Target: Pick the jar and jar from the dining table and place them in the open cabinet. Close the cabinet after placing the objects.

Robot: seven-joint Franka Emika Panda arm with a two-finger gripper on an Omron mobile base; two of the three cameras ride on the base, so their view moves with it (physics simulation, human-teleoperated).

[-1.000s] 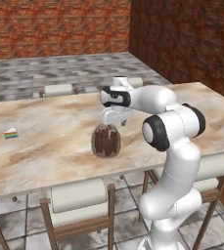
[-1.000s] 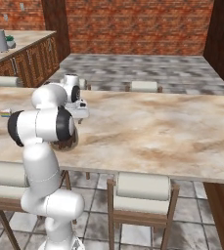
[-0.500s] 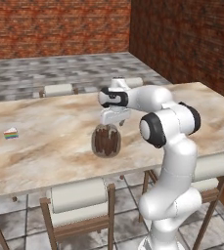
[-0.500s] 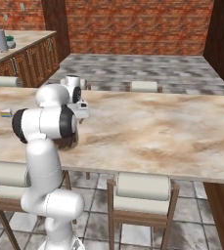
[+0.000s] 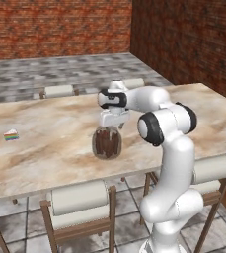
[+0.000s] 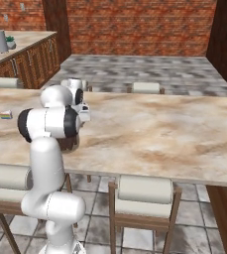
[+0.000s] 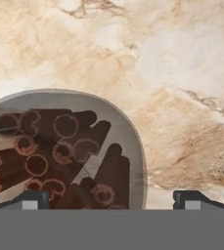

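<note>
A squat clear glass jar holding upright brown sticks stands on the marbled dining table near its front edge. My gripper hangs just above the jar's mouth, pointing down, jaws open. In the hand view the jar sits left of centre, seen from above. The left fingertip is over its opening and the right fingertip is past its rim, over bare table; the gripper holds nothing. In the right base view the arm hides most of the jar. The cabinet is in view.
A tiny white-and-coloured wedge lies far left on the table. Cushioned chairs line the near side and more stand along the far side. A counter with wooden drawers stands at the left. Brick walls enclose the room.
The hand has sunk slightly towards the jar's mouth. The jar has not moved and the jaws stay open.
</note>
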